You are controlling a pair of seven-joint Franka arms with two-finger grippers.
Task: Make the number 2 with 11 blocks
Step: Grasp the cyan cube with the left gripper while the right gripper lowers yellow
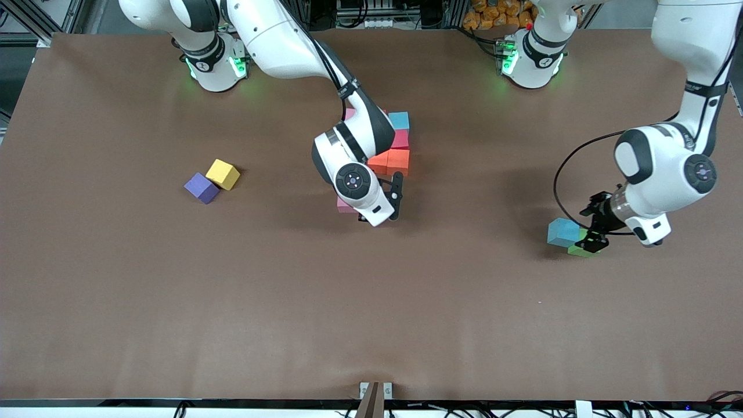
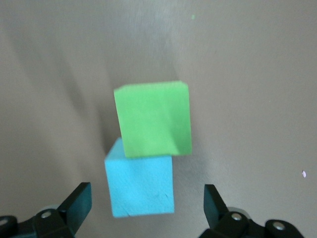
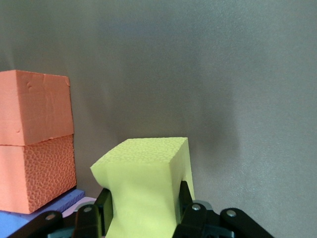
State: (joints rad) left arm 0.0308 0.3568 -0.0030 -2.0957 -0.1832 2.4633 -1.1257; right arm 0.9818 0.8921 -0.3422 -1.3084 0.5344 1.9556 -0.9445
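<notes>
A cluster of blocks lies mid-table: a light blue cube [image 1: 399, 121], a red one [image 1: 400, 140] and two orange ones [image 1: 398, 161] [image 3: 34, 148]. My right gripper [image 1: 390, 203] [image 3: 143, 201] hovers beside them, shut on a squeezed cube that looks yellow-green [image 3: 146, 183] in the right wrist view. A pink cube [image 1: 346, 204] peeks out by that hand. My left gripper [image 1: 592, 241] [image 2: 146, 198] hangs open over a light blue cube [image 1: 563, 232] [image 2: 141, 181] that touches a green cube [image 1: 580, 251] [image 2: 153, 119].
A purple cube [image 1: 201, 187] and a yellow cube [image 1: 222, 173] sit touching toward the right arm's end of the table. Another pink cube [image 1: 350, 113] is mostly hidden under the right arm. The brown table top [image 1: 371, 313] stretches wide toward the front camera.
</notes>
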